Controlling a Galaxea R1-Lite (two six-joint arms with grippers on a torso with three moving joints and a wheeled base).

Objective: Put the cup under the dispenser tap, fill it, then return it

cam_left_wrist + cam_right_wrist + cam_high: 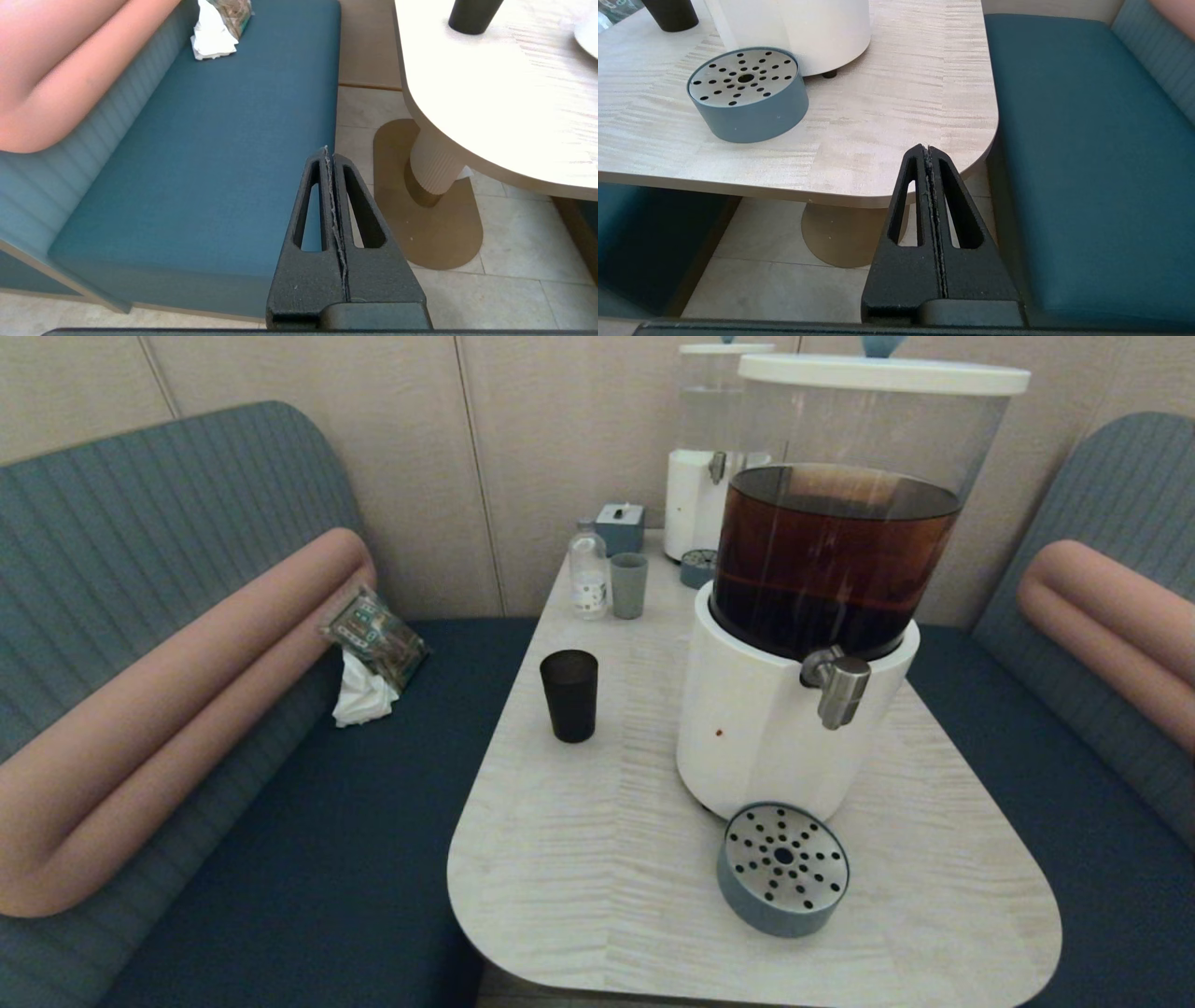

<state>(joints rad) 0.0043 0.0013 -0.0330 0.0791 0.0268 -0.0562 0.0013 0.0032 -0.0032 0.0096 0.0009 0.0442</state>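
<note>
Cup and dispenser tap at the outset of the fetch, with neither arm yet over the table. Both grippers hung below the tabletop edge, empty, each with its jaws pressed together: the left gripper was poised over the blue bench seat and floor, the right gripper just off the table's near corner. The dark cup stood upright on the table well ahead of the left jaws and off toward the table side, its base just in sight in the left wrist view; it was well apart from the white dispenser and from the round drip tray, which lay in front of the dispenser, beneath the tap and toward the near edge. The step in hand was judged to be the reach for the cup, most likely by the left arm, since the cup stood on that side. For a sound grasp the jaws would first need to part wider than the cup's body, then rise clear of the table edge and come in level from the open side, so that the cup sat between the pads around mid-height. Because the cup tapers, a grip too near the rim could tip it; a firm, square closure was advisable. The grey-blue cup and small bottle farther back were to be left alone.
</note>
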